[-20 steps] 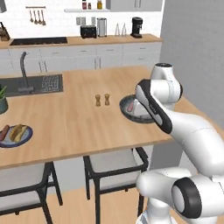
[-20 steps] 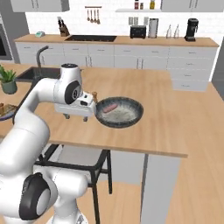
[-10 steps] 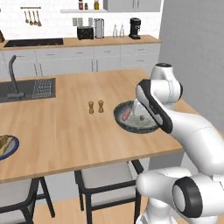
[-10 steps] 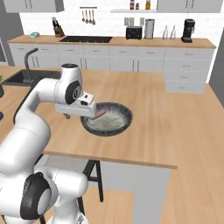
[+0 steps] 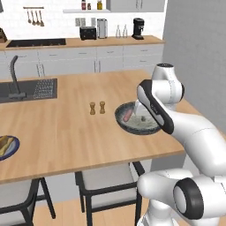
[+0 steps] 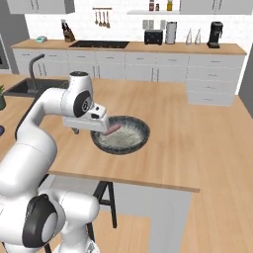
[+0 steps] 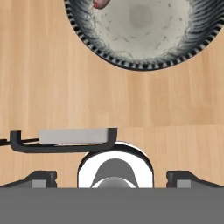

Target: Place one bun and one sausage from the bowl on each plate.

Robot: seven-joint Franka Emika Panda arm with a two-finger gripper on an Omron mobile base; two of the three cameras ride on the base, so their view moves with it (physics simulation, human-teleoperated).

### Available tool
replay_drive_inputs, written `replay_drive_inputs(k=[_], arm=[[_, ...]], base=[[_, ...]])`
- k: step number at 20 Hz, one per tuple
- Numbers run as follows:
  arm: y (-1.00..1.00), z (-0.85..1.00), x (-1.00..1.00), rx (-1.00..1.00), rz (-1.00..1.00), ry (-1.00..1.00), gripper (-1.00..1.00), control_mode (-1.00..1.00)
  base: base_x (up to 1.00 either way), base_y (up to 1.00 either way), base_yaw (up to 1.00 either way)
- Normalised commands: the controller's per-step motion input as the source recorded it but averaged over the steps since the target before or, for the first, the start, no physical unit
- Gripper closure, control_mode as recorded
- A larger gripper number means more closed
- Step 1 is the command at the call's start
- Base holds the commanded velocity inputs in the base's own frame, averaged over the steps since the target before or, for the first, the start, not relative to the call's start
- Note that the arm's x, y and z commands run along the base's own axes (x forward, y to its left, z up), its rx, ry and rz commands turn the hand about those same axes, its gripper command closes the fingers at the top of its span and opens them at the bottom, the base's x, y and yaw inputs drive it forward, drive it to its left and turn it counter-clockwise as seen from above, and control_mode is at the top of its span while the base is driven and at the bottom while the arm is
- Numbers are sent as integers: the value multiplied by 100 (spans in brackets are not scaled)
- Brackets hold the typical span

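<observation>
The dark grey bowl (image 5: 152, 128) (image 6: 129, 140) (image 7: 140, 30) stands near the counter's front right. One pinkish sausage (image 5: 128, 114) (image 6: 113, 129) (image 7: 100, 3) lies in it by the rim. My gripper (image 6: 89, 131) (image 7: 111, 178) hovers over bare wood just outside the bowl's near rim, pointing down, open wide, with nothing between its fingers. In the left base view my forearm covers part of the bowl. At the far left edge a blue-grey plate (image 5: 13, 149) carries a tan bun (image 5: 4, 143).
Two small wooden shakers (image 5: 97, 107) stand left of the bowl. A sink (image 5: 27, 89) with a tap is set in the counter's back left. The counter's front edge (image 6: 148, 184) runs close below the bowl. Stools (image 5: 106, 185) stand under it.
The whole picture has shifted a little: the base has driven along the counter. My gripper stays open over the wood beside the bowl.
</observation>
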Motion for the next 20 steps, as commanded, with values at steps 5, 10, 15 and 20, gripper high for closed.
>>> replay_drive_inputs(k=[5,10,15,20], arm=[[0,0,0,0,0,0,-100,100],[0,0,0,0,0,0,-100,100],[0,0,0,0,0,0,-100,100],[0,-3,20,1,-1,0,-100,-100]], base=[[20,-55,0],[30,-27,0],[76,-22,-4],[73,-12,-3]])
